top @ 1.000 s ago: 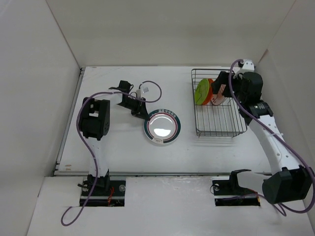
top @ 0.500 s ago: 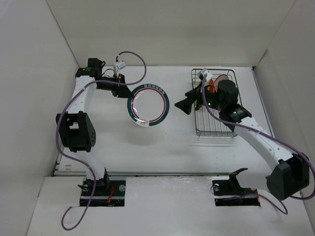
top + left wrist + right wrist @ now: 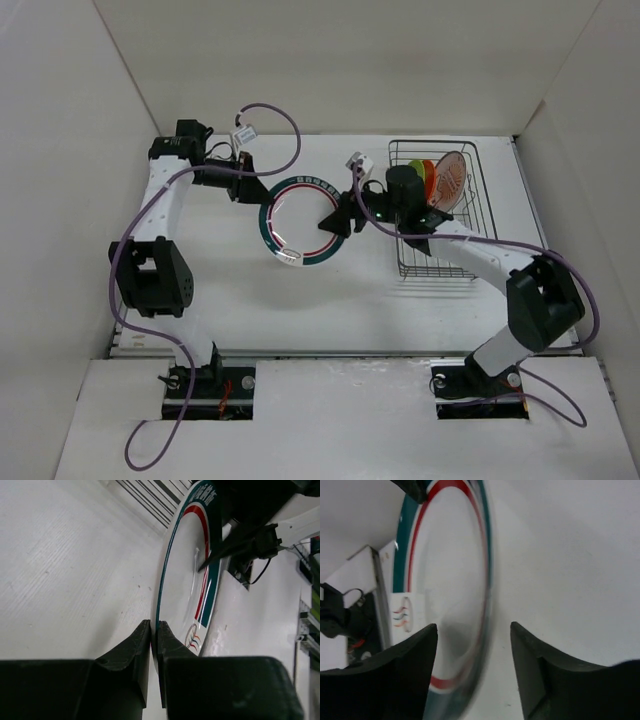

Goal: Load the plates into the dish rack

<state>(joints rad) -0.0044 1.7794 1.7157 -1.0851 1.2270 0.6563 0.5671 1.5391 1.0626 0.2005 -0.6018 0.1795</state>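
The left gripper (image 3: 154, 628) is pinched tight on the rim of the white plate with the dark teal rim (image 3: 186, 575), one finger on each face. It holds the plate off the table (image 3: 250, 300), roughly flat. From above, the plate hangs over the far half of the table, about midway between the left and right edges, with the left arm reaching in from the far left corner.

The right gripper (image 3: 472, 628) has its fingers spread wide on the opposite side of the same plate, and the plate's edge lies between them. That wrist view is blurred, so I cannot tell whether either finger touches the rim.

Behind the right gripper, the black wire dish rack (image 3: 448, 270) sits along the right edge, near the far right corner. Three plates stand upright side by side at its far end. The lime green plate (image 3: 417, 172) is leftmost, the orange plate (image 3: 429, 168) is next, and the white plate with the orange sunburst centre (image 3: 451, 180) is on the right, leaning towards the far right corner.
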